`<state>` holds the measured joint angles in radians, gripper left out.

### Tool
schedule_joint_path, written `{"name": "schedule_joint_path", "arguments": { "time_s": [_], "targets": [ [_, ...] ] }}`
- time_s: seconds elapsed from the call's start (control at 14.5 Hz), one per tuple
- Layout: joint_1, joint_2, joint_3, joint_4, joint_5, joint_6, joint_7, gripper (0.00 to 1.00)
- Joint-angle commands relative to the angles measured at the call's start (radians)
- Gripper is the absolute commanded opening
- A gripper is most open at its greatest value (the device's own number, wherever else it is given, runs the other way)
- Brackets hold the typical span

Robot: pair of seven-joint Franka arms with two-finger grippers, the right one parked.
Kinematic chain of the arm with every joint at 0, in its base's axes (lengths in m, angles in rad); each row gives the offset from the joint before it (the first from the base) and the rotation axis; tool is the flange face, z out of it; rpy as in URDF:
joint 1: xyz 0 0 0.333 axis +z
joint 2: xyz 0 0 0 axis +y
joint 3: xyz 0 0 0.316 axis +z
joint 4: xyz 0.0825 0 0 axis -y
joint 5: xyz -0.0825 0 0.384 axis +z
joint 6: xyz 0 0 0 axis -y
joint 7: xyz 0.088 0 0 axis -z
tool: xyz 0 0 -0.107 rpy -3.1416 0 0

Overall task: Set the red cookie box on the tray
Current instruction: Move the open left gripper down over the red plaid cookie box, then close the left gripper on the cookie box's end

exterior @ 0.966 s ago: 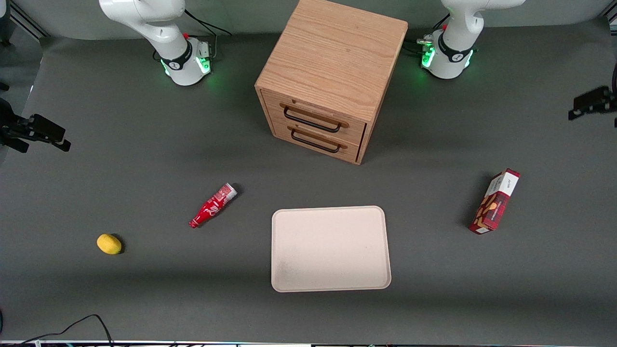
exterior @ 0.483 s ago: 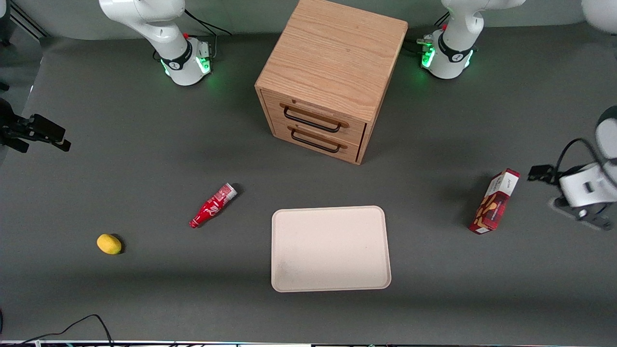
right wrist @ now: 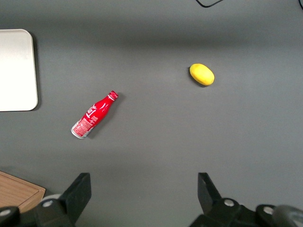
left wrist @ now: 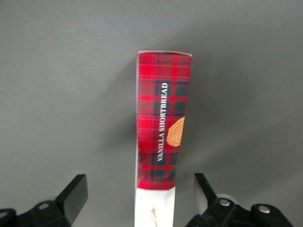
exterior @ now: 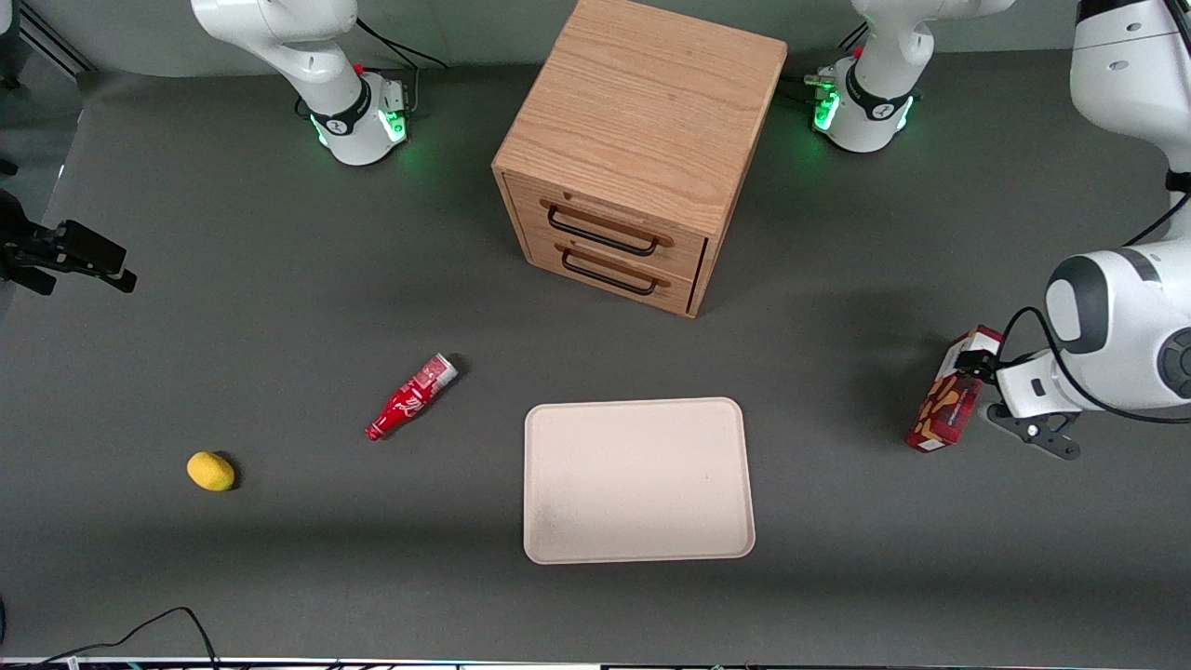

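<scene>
Looking from biggest to smallest:
Worktop: dark grey, flat, carrying all the things.
Cabinet: wooden, two drawers with dark handles, standing between the two arm bases, farther from the front camera than the tray.
Tray: beige, flat, rounded corners, lying in front of the cabinet's drawers, with nothing on it.
Left arm's gripper: hanging right over the white end of the red cookie box, at the working arm's end of the worktop; jaws spread wide, one on each side of the box, not touching it.
Red cookie box: red plaid with a white end, lying on the worktop, well apart from the tray, not on it yet; words "VANILLA SHORTBREAD" showing on its side in the left wrist view.
Red soda bottle: lying on its side, beside the tray, toward the parked arm's end.
Lemon: yellow, small, toward the parked arm's end, nearer the front camera than the bottle.
</scene>
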<state>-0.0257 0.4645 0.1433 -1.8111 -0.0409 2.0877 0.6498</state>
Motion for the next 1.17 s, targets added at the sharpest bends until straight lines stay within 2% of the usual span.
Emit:
{"name": "schedule_joint_path", "arguments": {
  "time_s": [0.0,0.14,0.83,0.9,0.97,1.03,1.1],
  "targets": [
    [-0.006,0.017,-0.004,-0.025,-0.029,0.046,0.021,1.00],
    [-0.008,0.029,-0.005,-0.040,-0.048,0.077,0.021,1.00],
    [-0.006,0.057,-0.011,-0.047,-0.050,0.109,0.021,1.00],
    [-0.006,0.060,-0.011,-0.045,-0.053,0.110,0.019,0.77],
    [-0.005,0.060,-0.011,-0.045,-0.057,0.110,0.019,0.23],
    [-0.003,0.062,-0.011,-0.043,-0.059,0.110,0.019,0.02],
    [-0.002,0.063,-0.011,-0.040,-0.059,0.107,0.022,0.00]
  ]
}}
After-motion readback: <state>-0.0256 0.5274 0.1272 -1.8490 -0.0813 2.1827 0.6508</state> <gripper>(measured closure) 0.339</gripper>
